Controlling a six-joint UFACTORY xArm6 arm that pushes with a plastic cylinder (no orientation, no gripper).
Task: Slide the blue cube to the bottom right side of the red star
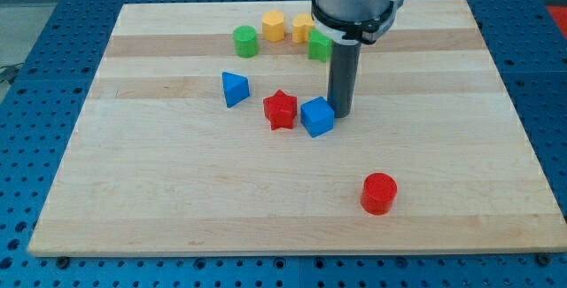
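My tip (341, 113) has no claw to open or close, being a plain dark rod, and it stands touching the upper right edge of the blue cube (317, 116), which sits just right of the red star (280, 109), nearly against it. Around them on the wooden board (177, 208) lie one blue triangular block (235, 89) to the star's upper left and one red cylinder (379, 192) well apart toward the view's bottom right. Along the view's top are one green cylinder (245, 41), two yellow blocks (273, 26) (303, 27) and one green block (318, 45) partly behind the rod, and none stands by the cube's lower side.
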